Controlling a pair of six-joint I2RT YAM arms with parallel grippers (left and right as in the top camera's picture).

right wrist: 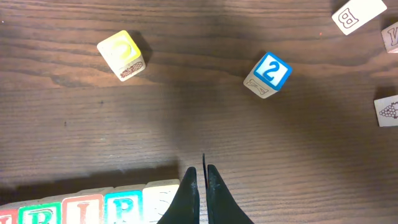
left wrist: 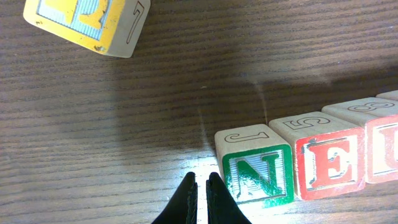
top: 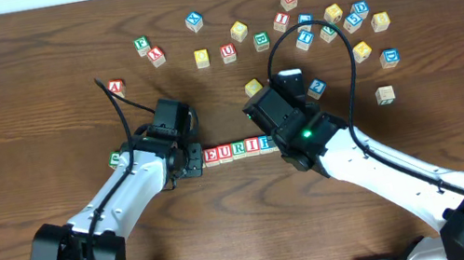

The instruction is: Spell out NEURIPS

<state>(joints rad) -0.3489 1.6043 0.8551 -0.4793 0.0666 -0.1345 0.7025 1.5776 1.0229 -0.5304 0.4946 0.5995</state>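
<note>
1. While both arms sit low over the table (top: 25,136), the row (top: 233,149) of letter cubes lies between them, each cube touching the next.
2. Left wrist view: the row starts with green N (left wrist: 258,174), then red E (left wrist: 326,165), then red U (left wrist: 385,149), all snug against each other.
3. Right wrist view gets the other end of the row: green R (right wrist: 37,216), red I (right wrist: 81,211), blue P (right wrist: 124,208), then a last cube (right wrist: 163,198) with a pale top face. Can't read its letter, sorry.
4. Left gripper (left wrist: 201,179) is clenched, fingers pressed together with nothing in them, just beside the N end of the row. Can't tell if it's actually touching the N.
5. Right gripper (right wrist: 199,171) is the same deal: pinched tight and empty, right at the last-cube end of the row.
6. On the far side of the row from the arms, a yellow cube (right wrist: 121,53) and a blue 2 cube (right wrist: 267,73) sit apart from it, with loose cubes (top: 332,13) scattered further out.
7. A yellow-and-blue cube (left wrist: 84,25) lies tilted, well clear of the row's N end.
</note>
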